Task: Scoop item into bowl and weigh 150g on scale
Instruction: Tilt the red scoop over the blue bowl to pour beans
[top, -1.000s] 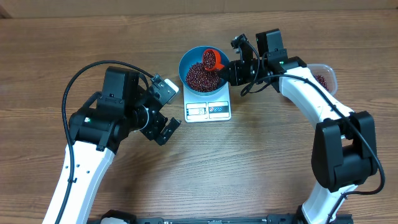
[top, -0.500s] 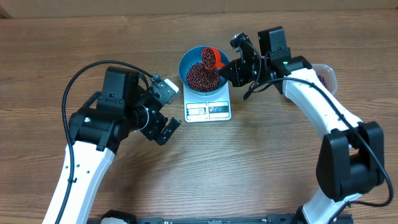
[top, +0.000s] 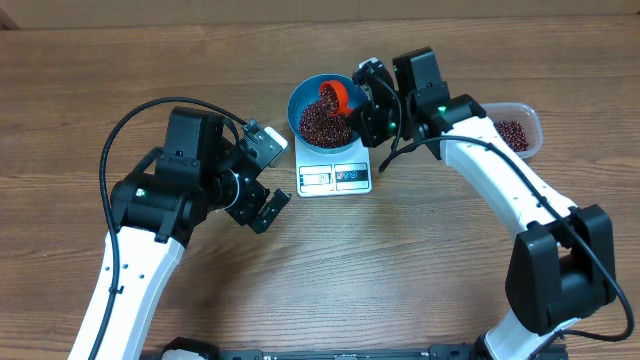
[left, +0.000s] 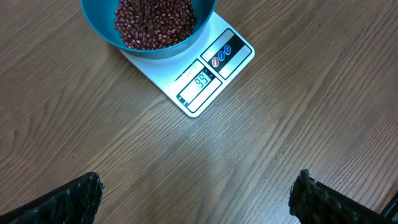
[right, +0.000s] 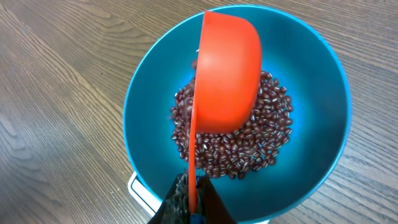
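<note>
The blue bowl (top: 300, 100) sits on the white scale (top: 335, 177) and holds a heap of dark red-brown beans (top: 322, 123). My right gripper (top: 360, 108) is shut on the handle of a red scoop (top: 337, 95), tipped over the bowl. From the right wrist, the scoop (right: 227, 74) shows its rounded back above the beans (right: 261, 140), inside the bowl (right: 320, 124), and the right gripper (right: 193, 202) pinches the thin handle. My left gripper (top: 260, 207) is open over bare table left of the scale. Its wrist view shows the bowl (left: 155, 53), the scale (left: 214, 71) and wide-apart fingertips (left: 71, 202).
A clear plastic tub (top: 532, 125) holding more beans stands at the right, behind the right arm. The scale's display and buttons face the near side. Bare wooden table lies in front of the scale and to the far left.
The right arm has swung left and rolled the scoop over above the bowl, so its beans are pouring out of it. The left arm has not moved.
</note>
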